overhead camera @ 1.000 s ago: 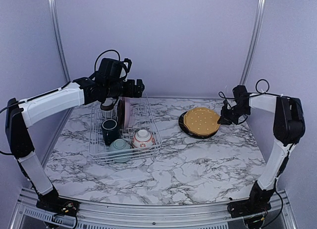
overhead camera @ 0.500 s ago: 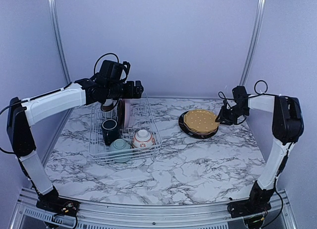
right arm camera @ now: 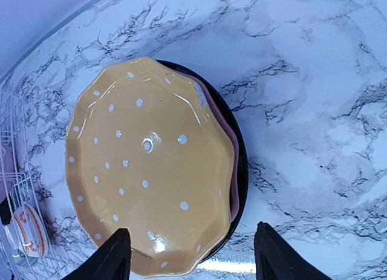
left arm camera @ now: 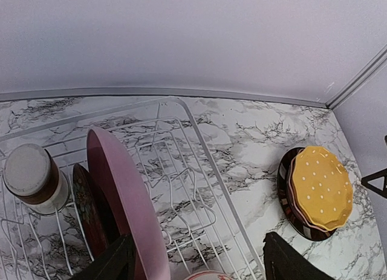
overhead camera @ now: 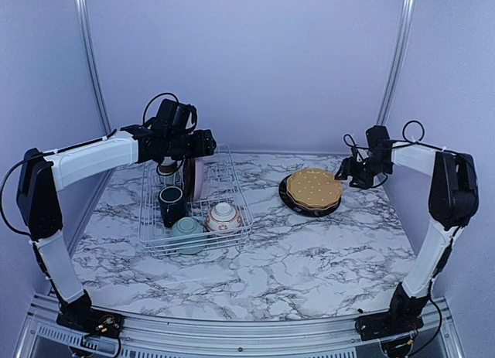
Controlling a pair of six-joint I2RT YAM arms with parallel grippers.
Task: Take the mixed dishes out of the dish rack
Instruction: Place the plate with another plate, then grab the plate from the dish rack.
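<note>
The dish rack [overhead camera: 236, 189] stands on the left side of the tabletop [overhead camera: 309, 257]. It is stiff wire, and you do not lift it.

The largest piece inside is the pink plate [left arm camera: 121, 195], upright on its edge between the dividers, with a dark red plate [left arm camera: 84, 207] just behind it. Your left fingers [left arm camera: 115, 265] stand wide apart on either side of its top rim and hold nothing. I judge the plate is glazed ceramic: rather heavy, slippery and easy to chip. Pinch its top rim across the thickness and draw it straight up.

Your right fingers [right arm camera: 115, 259] are also spread and empty, above the yellow plate [right arm camera: 148, 165] lying on the stack at the right.

Next in size are the pale green bowl [overhead camera: 188, 233] and the floral bowl [overhead camera: 223, 216] at the near end. Then come the dark green mug [overhead camera: 171, 203] and the white-and-brown cup [left arm camera: 33, 180]. Take each of these by its wall at the rim.
</note>
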